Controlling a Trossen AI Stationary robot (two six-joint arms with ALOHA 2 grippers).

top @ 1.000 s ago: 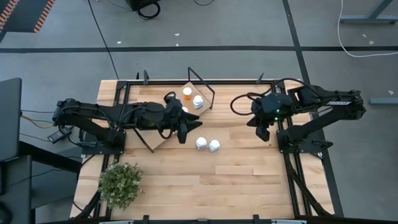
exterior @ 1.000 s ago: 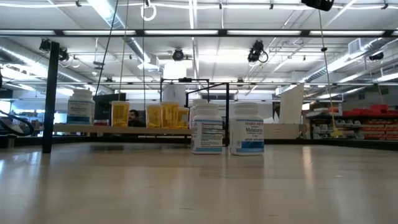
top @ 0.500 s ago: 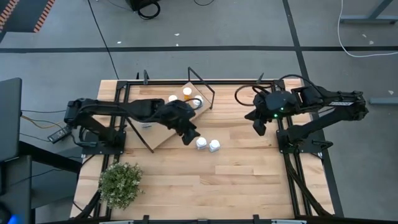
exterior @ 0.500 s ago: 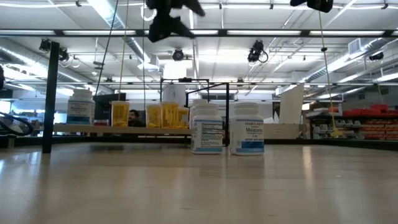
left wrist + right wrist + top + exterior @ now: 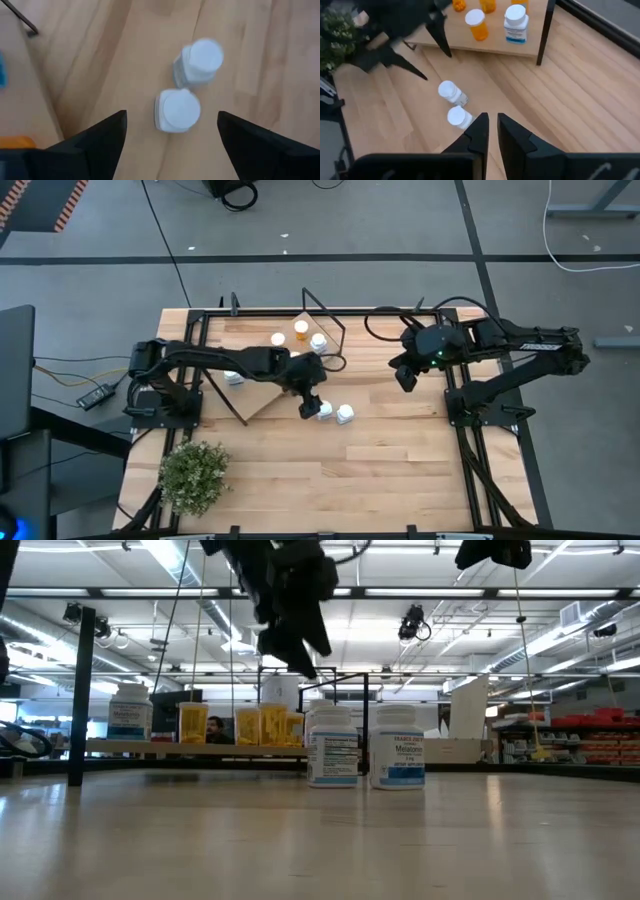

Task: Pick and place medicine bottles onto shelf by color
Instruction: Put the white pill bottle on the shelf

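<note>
The left gripper (image 5: 309, 405) hangs over the tabletop (image 5: 400, 460) just off the shelf's (image 5: 262, 395) 4 o'clock corner, its fingers (image 5: 100, 137) spread wide and holding nothing. Directly beneath it, in the wrist view, stand two white bottles (image 5: 178, 110) (image 5: 199, 61), caps up, touching or nearly touching each other. From above, that pair (image 5: 324, 411) (image 5: 344, 414) sits near the table's centre, the nearer bottle just at 3 o'clock of the gripper. At table height the two (image 5: 333, 745) (image 5: 398, 746) stand upright side by side, labels facing the camera, with the left gripper (image 5: 290, 635) dark above them and not touching either.

On the shelf (image 5: 190, 746), orange bottles (image 5: 301, 330) and one white one (image 5: 318, 342) (image 5: 278, 339) stand toward its 12 o'clock end, and another white bottle (image 5: 233, 377) shows at 9 o'clock, partly hidden by the left arm. The low view shows a white bottle (image 5: 130, 712) at the board's left end and several orange ones (image 5: 193, 723) (image 5: 248, 726) (image 5: 272, 724) along it.

The right gripper (image 5: 405, 377) waits in the air at 3 o'clock of the shelf, well apart from every bottle; its fingers (image 5: 480, 131) stand nearly closed, a narrow gap between them, empty. A plant (image 5: 192, 475) sits at the table's 8 o'clock corner.
</note>
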